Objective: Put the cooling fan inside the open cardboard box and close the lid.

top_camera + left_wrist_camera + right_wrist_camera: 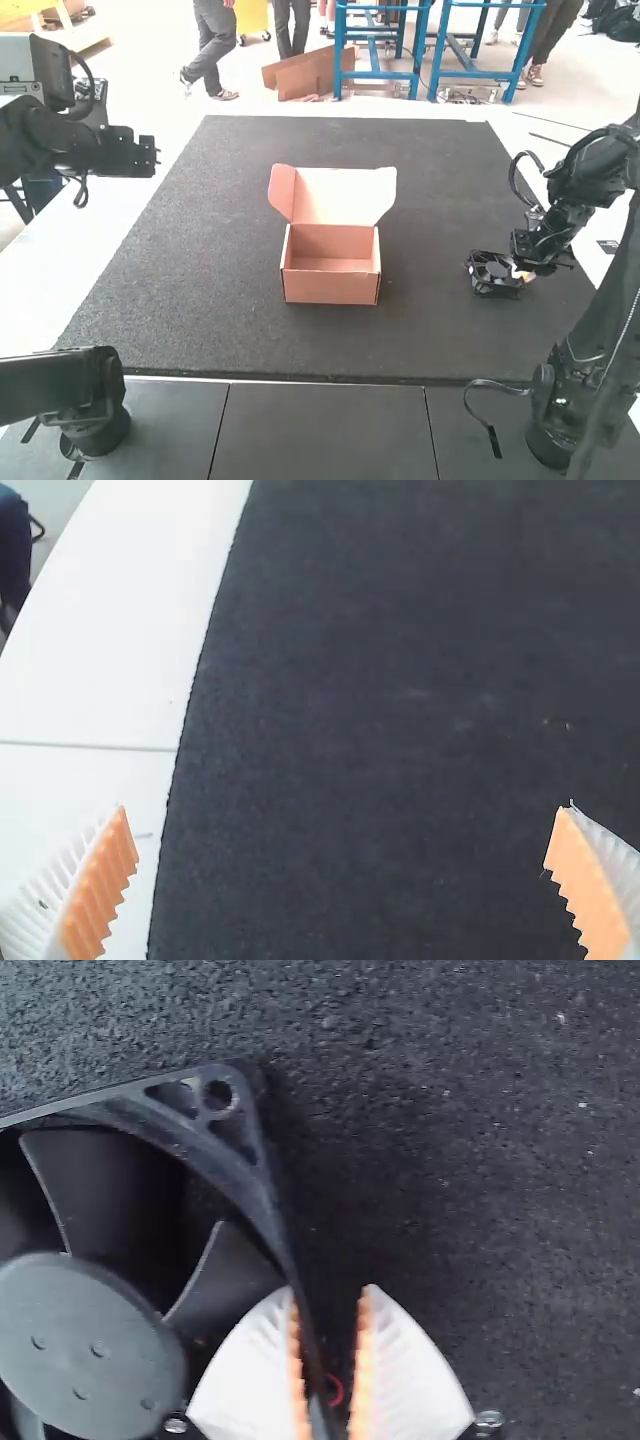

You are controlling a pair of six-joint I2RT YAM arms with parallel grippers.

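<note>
While the right gripper sits low over the right side of the black mat, its white ribbed fingers are nearly closed, with the orange pads pinching one side wall of the cooling fan.

Fan pose: lying roughly flat, hub and blades face up toward the wrist camera. The frame is square, so there's no real long axis. One corner with its mounting hole points away from the gripper in the right wrist view. It's resting on the mat.

Count: 1 fan, 1 cardboard box, 2 grippers.

Fan vs end effector: the right gripper clamps the frame edge on the fan's right side. One finger is inside the frame over the blades, the other outside. The fan body extends from the fingers toward the box.

Fan vs box: the fan is to the right of the box, well apart, near the mat's right edge.

Box: mid-mat, opening up, nothing visible inside. The lid stands up at the far side with its side tabs out.

Left gripper: fingers spread wide, holding nothing, over the mat's left edge where it meets the white table.
</note>
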